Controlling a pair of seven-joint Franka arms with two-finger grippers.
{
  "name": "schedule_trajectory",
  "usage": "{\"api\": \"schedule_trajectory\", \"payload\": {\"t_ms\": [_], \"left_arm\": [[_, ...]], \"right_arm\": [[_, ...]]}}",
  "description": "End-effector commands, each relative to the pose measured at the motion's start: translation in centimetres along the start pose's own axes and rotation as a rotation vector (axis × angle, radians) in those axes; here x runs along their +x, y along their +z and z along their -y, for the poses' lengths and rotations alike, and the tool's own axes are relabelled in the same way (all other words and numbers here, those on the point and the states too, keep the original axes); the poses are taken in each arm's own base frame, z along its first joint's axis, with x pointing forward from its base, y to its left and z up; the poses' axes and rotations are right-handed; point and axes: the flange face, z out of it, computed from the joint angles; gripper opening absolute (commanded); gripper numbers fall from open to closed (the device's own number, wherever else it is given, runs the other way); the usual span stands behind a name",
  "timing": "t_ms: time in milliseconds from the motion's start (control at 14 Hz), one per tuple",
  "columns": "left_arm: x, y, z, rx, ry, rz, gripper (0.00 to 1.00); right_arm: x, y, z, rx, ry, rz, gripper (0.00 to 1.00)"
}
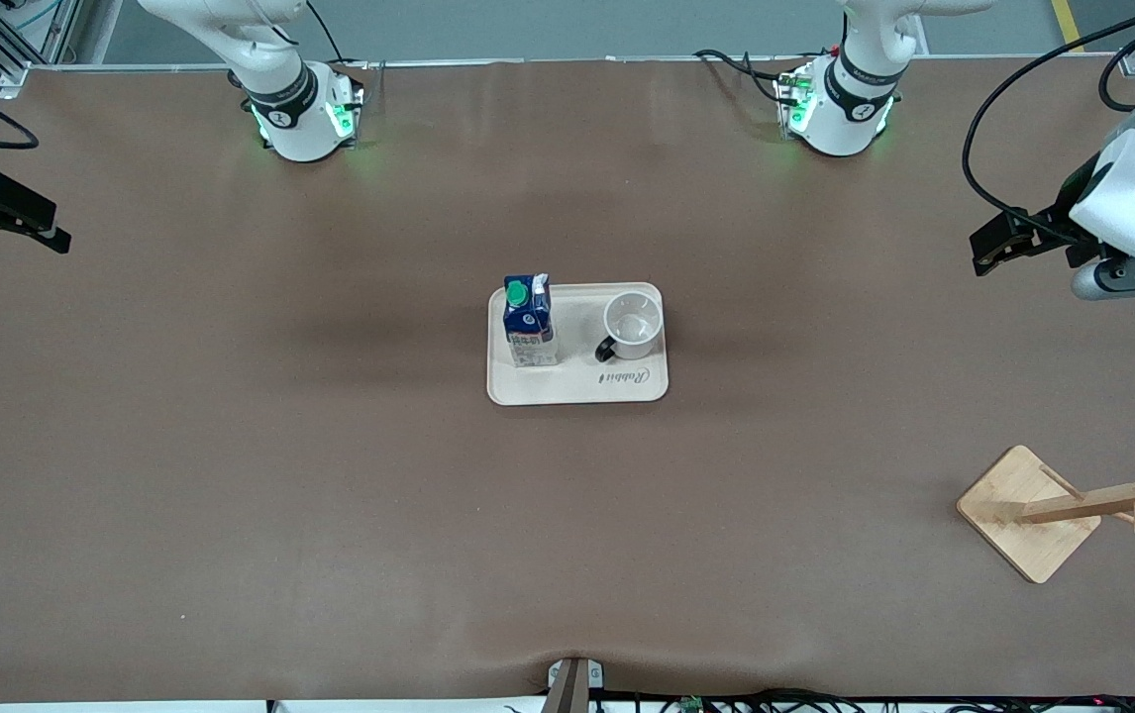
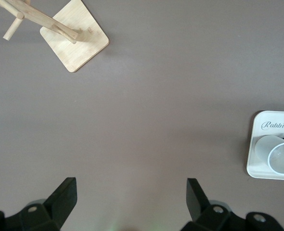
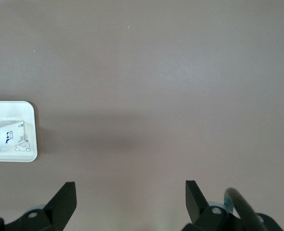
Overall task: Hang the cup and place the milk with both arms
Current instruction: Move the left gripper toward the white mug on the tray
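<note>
a: left tool [image 2: 127,197] first — where is it and how do its fingers stand?

b: it hangs over bare surface [image 1: 231,475] at the left arm's end, fingers spread wide with nothing between them. the right tool [image 3: 127,197] is the same at the right arm's end: spread, holding nothing, over bare brown surface. both arms are raised off to the sides, wrists looking down.

a: and the milk [image 1: 529,321]?

b: upright on the cream tray [image 1: 577,388] mid-surface, long axis vertical, green cap up, on the tray's part toward the right arm's end.

a: the cup [image 1: 632,327]?

b: upright on the same tray beside the milk, toward the left arm's end, mouth up, black handle pointing toward the milk and a little toward the front camera.

a: anything else?

b: a wooden rack [image 1: 1073,505] stands nearer the front camera at the left arm's end, well apart from the tray.
</note>
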Motion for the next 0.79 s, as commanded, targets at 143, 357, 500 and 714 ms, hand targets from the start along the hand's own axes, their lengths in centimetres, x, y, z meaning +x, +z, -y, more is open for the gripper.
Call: {"api": "schedule_trajectory", "payload": {"t_ms": [143,357,500,714], "left_arm": [[0.1,-0.5,-0.2,0.007,0.008,0.001,1.0],[0.2,-0.4,-0.3,0.005,0.01,0.003,1.0],[0.6,0.4,-0.7,0.01,0.017,0.017,1.0],[0.8,1.5,-3.5,0.02,0.061,0.033,1.0]], "right_arm": [[0.0,0.0,-1.1,0.018,0.014,0.042,1.0],[-0.1,0.1,-1.2,0.027,0.019,0.051,1.0],[0.0,0.2,-1.2,0.027,0.019,0.052,1.0],[0.0,0.2,-1.2,0.027,0.019,0.052,1.0]]}}
